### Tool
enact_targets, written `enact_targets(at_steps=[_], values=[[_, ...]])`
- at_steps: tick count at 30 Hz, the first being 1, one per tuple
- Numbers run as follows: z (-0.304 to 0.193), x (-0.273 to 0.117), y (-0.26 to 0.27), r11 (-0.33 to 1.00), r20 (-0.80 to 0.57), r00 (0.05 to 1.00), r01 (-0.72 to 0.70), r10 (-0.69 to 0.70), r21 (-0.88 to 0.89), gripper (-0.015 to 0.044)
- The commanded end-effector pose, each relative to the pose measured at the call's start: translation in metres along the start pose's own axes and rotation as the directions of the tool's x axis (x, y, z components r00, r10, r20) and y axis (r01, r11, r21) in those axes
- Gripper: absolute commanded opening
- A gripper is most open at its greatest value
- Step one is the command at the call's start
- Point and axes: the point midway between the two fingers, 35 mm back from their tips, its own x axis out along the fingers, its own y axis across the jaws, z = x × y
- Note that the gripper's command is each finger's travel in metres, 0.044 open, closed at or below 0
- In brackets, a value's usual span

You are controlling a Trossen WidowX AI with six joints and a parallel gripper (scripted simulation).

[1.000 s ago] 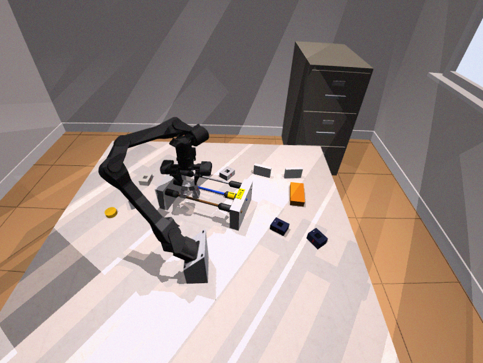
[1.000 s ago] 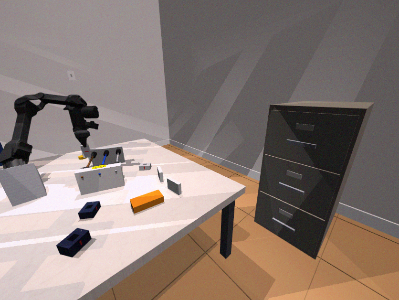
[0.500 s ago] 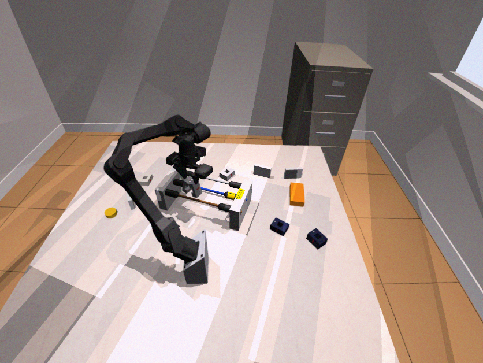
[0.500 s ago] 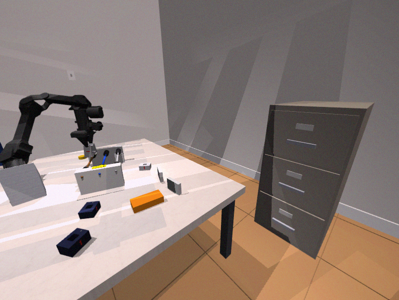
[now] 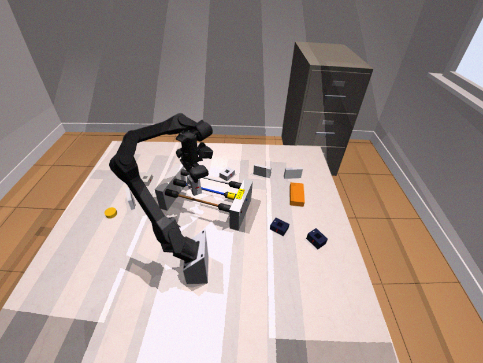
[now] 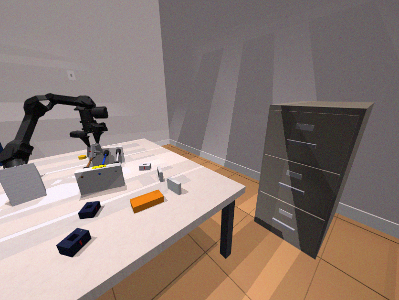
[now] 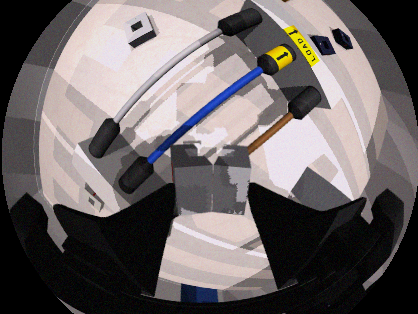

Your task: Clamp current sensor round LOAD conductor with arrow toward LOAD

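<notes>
We're running the claw (image 5: 193,178) (image 6: 93,144) (image 7: 212,189) partly open, its fingers pressing on both sides of the grey split-core sensor (image 5: 195,187) (image 6: 95,151) (image 7: 209,186). We're holding that sensor up off the worktop (image 5: 312,296) (image 6: 145,232) (image 7: 65,100), over the conductor fixture, toward the end away from the LOAD label (image 5: 240,193) (image 6: 99,166) (image 7: 301,46).

In wrist view, we're seeing the sensor beside the blue conductor (image 5: 212,191) (image 6: 104,158) (image 7: 210,108), with the brown conductor (image 5: 199,200) (image 6: 90,162) (image 7: 271,132) running out of sight behind it. The blue one is carrying the yellow arrow sleeve (image 5: 231,195) (image 7: 279,57) at its LOAD end. The pale conductor (image 5: 216,180) (image 6: 117,157) (image 7: 165,70) is running on the far side of blue. We're not seeing the sensor wrapped round blue in wrist view; can't tell about contact, latch or sensor arrow direction.

Elsewhere, we're seeing an orange block (image 5: 297,193) (image 6: 147,201) lying beyond the LOAD end, near two upright grey plates. Two dark blue blocks are lying nearby, and a yellow disc (image 5: 110,212) (image 6: 82,157) is lying past the opposite end.
</notes>
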Motion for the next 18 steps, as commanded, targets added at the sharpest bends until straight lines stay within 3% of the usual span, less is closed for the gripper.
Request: enact_targets(at_steps=[1,18], values=[[0.006,-0.002,0.007,0.990,0.009,1.000,-0.012,0.011,0.140,0.0000],[0.024,0.004,0.022,0.761,0.009,1.000,-0.015,0.012,0.649,0.0000]])
